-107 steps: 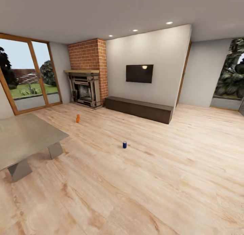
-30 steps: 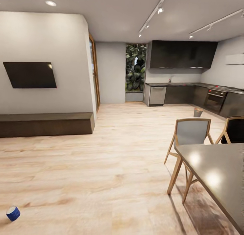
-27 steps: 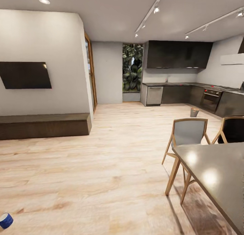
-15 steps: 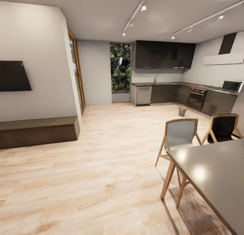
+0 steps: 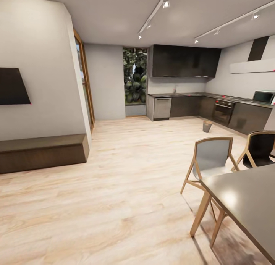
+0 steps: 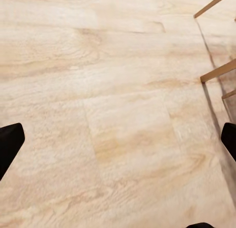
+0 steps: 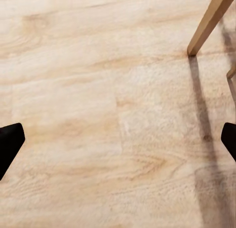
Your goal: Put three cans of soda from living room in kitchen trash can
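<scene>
You have swung the base and head around from the fireplace side of the living room, so the view now looks across the wood floor (image 5: 126, 188) toward the kitchen (image 5: 198, 100); over the last half second the turn has nearly stopped and the picture has only settled a little. The orange can and the blue one that lay on the floor a few seconds ago have slid out of the head view to the left, at about 9 to 10 o'clock.

The tash can (image 5: 207, 126) stands on the kitchen floor at about 1 o'clock, well apart from you, just in front of the dark cabinets and near the oven (image 5: 223, 111). The grey table (image 5: 248, 204) and a wooden chair (image 5: 211, 158) sit near at about 2 o'clock.

Your left end effector (image 6: 118, 139) is spread wide over bare floor with nothing between its fingers, and your right end effector (image 7: 118, 139) is likewise spread and empty, near a table leg (image 7: 210, 22).

That means, as I judge it, no soda can is being carried yet. You have located the bin, but heading for it now would be an empty trip; you would need to turn back for a can.
</scene>
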`<state>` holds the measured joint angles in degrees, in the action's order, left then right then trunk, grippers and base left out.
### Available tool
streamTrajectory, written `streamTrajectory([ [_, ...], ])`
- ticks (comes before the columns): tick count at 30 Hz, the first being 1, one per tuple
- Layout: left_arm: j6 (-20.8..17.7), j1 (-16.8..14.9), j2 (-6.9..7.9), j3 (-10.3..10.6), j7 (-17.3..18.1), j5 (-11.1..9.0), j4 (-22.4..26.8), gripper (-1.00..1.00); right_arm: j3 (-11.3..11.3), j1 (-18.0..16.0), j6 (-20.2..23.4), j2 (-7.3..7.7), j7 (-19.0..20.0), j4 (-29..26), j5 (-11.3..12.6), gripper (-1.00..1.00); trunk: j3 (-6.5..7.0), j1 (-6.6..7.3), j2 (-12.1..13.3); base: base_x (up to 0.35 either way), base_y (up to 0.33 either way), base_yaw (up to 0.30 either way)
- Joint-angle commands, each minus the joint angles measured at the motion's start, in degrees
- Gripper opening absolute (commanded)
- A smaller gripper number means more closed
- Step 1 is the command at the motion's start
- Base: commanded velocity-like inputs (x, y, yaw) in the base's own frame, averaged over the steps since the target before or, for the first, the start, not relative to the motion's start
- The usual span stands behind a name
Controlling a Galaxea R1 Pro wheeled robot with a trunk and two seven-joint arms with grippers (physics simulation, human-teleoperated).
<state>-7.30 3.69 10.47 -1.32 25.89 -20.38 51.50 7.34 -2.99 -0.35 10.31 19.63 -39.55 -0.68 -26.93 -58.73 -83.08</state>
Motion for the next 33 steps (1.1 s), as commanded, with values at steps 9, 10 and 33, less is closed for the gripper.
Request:
streamTrajectory([
  [9, 0.0, 0.0, 0.01, 0.0, 0.0, 0.0, 0.0, 1.0, 0.0, 0.0, 0.0, -0.02, 0.0, 0.1, 0.0, 1.0, 0.0, 0.0, 0.0, 0.299, 0.199, 0.034],
  [10, 0.0, 0.0, 0.0, 0.0, 0.0, 0.0, 0.0, 1.0, 0.0, 0.0, 0.0, -0.03, 0.0, 0.1, 0.0, 1.0, 0.0, 0.0, 0.0, 0.316, 0.175, 0.008],
  [33, 0.0, 0.0, 0.0, 0.0, 0.0, 0.0, 0.0, 1.0, 0.0, 0.0, -0.1, -0.03, 0.0, 0.1, 0.0, 1.0, 0.0, 0.0, 0.0, 0.341, 0.024, 0.001],
])
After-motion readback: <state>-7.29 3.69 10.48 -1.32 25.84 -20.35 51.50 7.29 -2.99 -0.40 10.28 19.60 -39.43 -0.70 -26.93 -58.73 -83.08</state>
